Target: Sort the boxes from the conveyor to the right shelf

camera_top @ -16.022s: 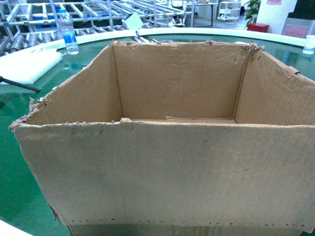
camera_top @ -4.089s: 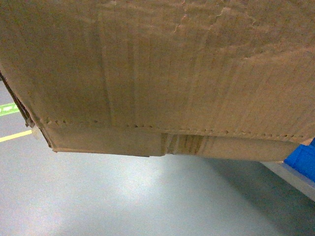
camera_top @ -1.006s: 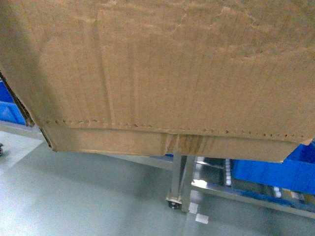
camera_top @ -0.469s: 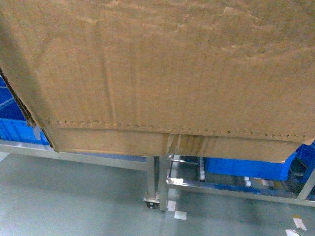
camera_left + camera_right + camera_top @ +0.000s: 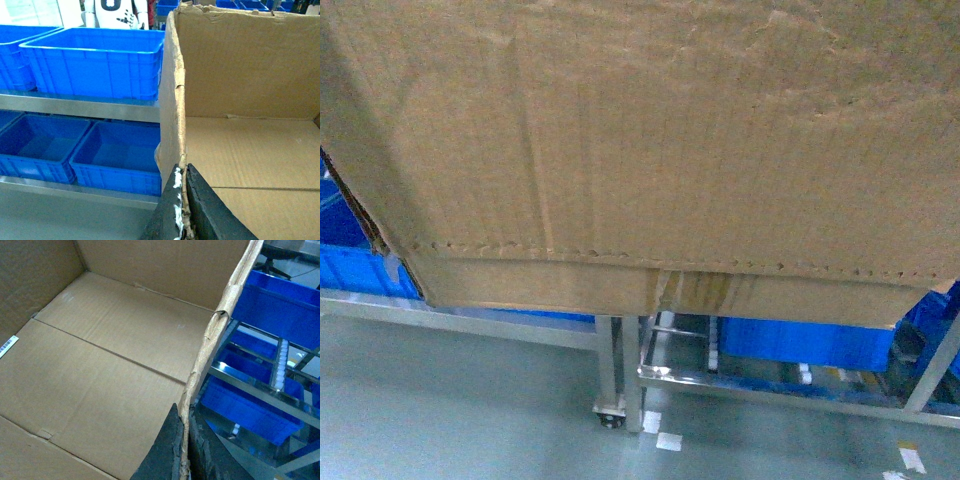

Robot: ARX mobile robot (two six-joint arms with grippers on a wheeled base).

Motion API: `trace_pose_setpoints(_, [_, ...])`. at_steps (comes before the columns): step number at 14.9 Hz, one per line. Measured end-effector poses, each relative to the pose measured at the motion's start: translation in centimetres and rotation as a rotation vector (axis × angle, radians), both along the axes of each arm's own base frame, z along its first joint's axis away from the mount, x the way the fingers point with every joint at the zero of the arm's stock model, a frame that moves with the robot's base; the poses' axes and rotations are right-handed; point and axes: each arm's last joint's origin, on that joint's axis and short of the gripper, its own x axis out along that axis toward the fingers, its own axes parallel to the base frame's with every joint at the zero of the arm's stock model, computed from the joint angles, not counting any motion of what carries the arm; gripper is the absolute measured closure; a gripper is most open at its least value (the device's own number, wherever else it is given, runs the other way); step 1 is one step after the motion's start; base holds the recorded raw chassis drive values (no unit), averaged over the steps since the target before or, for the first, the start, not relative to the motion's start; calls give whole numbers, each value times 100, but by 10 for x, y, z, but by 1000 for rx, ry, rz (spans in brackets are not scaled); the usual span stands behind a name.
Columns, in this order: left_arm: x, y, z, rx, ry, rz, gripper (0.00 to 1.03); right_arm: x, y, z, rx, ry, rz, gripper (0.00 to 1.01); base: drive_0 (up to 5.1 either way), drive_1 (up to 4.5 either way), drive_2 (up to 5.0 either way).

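The large brown corrugated cardboard carton (image 5: 650, 150) is hanging off the floor, filling most of the head view, with its dotted perforation line running just above its base. It is being carried by its two side walls: the left gripper (image 5: 183, 210) is pinching the ragged top edge of the left wall, dark fingers (image 5: 212, 215) pressed together on the cardboard, one inside the carton and one outside. The right gripper (image 5: 183, 452) is clamping the torn edge of the right wall in the same manner. The inside of the carton is showing a bare floor with a fold seam (and a small white label (image 5: 8, 346) near one wall).

Beyond and beneath the carton, the shiny stainless-steel rack (image 5: 620, 370) with metal posts is standing on the grey floor (image 5: 460, 410), one post ending in a small caster (image 5: 609, 417). Rails of small white rollers (image 5: 279, 365) are running along its tiers. Blue plastic crates (image 5: 95, 62) are sitting on the rack's levels, beside the carton's left wall and also below it. A white humanoid figure (image 5: 116, 11) is standing far behind the crates.
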Motion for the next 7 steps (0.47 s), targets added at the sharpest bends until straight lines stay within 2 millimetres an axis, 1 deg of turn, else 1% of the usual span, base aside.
trace_pose_setpoints(2, [0,0,0,0,1,0,101,0,0,0,0,1,0,99,493,-246,-246])
trace_pose_setpoints(5, [0,0,0,1,2,0,101,0,0,0,0,4,0,99,488,-338,-144])
trace_pose_setpoints(7, [0,0,0,1,2,0,101,0,0,0,0,2,0,99,456,-221,-221])
